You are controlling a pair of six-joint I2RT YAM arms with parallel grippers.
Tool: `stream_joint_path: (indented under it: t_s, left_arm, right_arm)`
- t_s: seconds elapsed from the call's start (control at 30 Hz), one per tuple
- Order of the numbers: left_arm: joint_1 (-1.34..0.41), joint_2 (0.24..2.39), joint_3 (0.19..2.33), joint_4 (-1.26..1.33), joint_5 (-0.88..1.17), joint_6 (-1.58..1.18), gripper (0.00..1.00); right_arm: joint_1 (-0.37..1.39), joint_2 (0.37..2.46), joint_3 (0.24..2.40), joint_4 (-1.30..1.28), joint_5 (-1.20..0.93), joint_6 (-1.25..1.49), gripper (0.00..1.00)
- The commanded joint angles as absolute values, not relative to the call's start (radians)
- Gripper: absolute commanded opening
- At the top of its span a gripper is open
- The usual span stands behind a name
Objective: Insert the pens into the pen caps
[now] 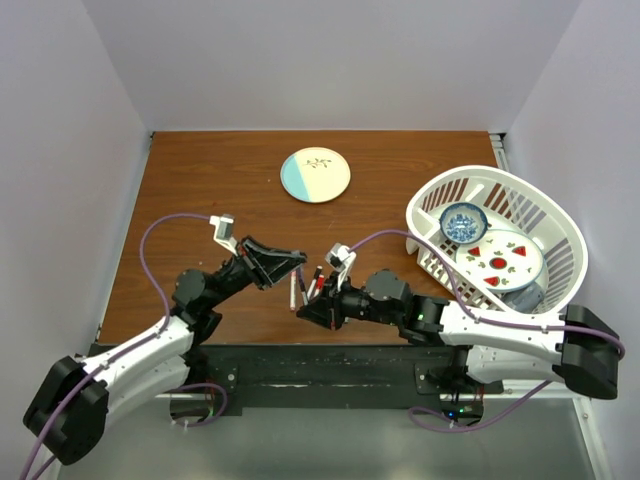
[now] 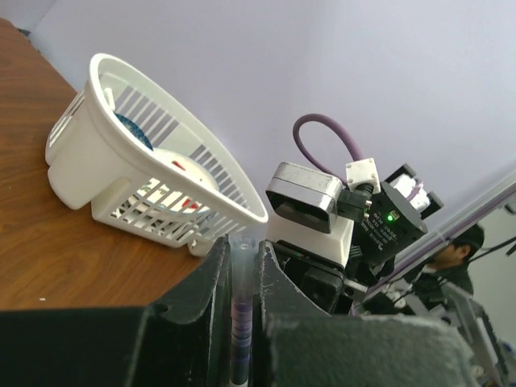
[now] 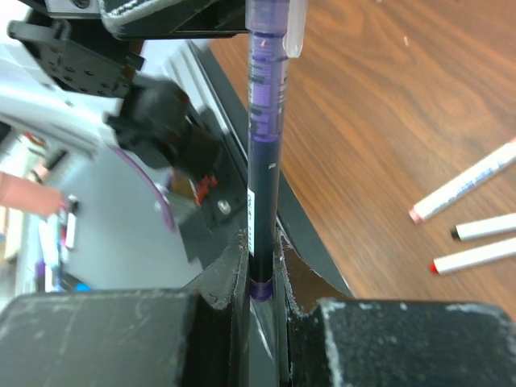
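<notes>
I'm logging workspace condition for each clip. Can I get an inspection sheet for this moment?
Surface: wooden table; no spills seen.
Job's things: purple pen held above the table between both grippers; three white pens lying capped on the table, with pink, black and red tips. No loose caps made out.
Clutter: round plate; white basket holding a bowl and a strawberry-pattern plate.
Grippers: left gripper shut on one end of the purple pen; right gripper shut on the other end.
Cables: purple cables loop from both wrists, clear of the pens.
Surroundings: pale walls; a person sits beyond the rig.
</notes>
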State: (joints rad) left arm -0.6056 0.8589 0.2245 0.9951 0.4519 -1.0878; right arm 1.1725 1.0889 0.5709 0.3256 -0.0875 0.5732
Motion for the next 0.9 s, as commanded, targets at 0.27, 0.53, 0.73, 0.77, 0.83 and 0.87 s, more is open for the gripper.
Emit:
stream_joint_path:
  t_s: [0.27,0.53,0.73,0.77,0.83,0.87]
  left_arm:
    - [-0.742,0.913,0.0,1.152,0.403,-1.156,0.0]
    - [-0.819,0.951,-0.06,1.203,0.379,-1.143,0.0]
    - [-0.839,0.966,-0.141,1.216,0.322,-1.131,0.0]
    - [-0.851,0.974,-0.137,1.216,0.308,-1.115,0.0]
    - [-0.896,0.989,-0.127,1.218,0.296,-1.097,0.0]
    - [-0.903,1.006,-0.12,1.241,0.293,-1.092,0.0]
  right_arm:
    - [1.147,1.106,0.9,0.39,0.155,0.373,0.0]
    - [1.034,1.164,1.029,0.374,0.086,0.38,0.0]
    - [0.979,1.199,1.124,0.333,0.065,0.347,0.0]
    - [0.973,1.206,1.134,0.333,0.048,0.347,0.0]
    - [0.959,1.218,1.158,0.337,0.029,0.347,0.0]
    - [0.957,1.229,1.166,0.344,0.028,0.347,0.0]
